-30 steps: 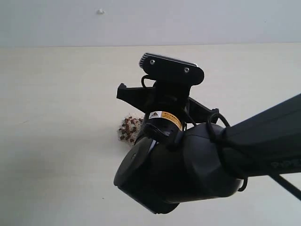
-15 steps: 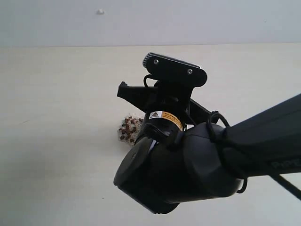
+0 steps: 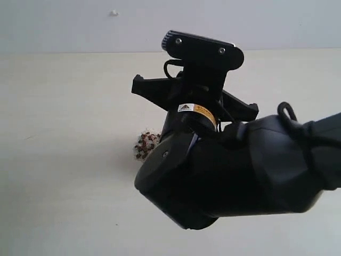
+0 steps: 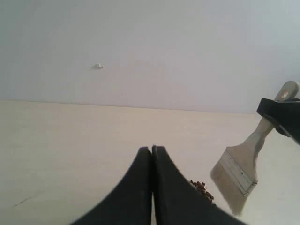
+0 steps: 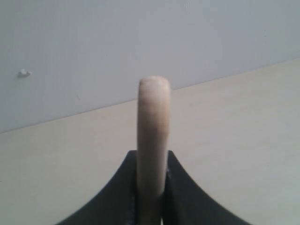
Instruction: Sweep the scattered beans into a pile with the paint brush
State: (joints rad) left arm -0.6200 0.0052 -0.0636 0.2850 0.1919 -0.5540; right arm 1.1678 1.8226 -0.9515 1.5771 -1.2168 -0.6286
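- beans [image 3: 144,145]: tiny, round, reddish-brown; lying bunched in one small heap on pale surface, whitish crumbs mingling at heap's edge; heap's right side hiding behind black arm in exterior view.
- paint brush [image 4: 240,172]: wide, flat, off-white bristles, silver ferrule, cream wooden handle with hole at end; tilting, bristles pointing down, handle end rising; bristle tips hanging just beside beans; handle sitting clamped in right gripper [image 5: 152,161].
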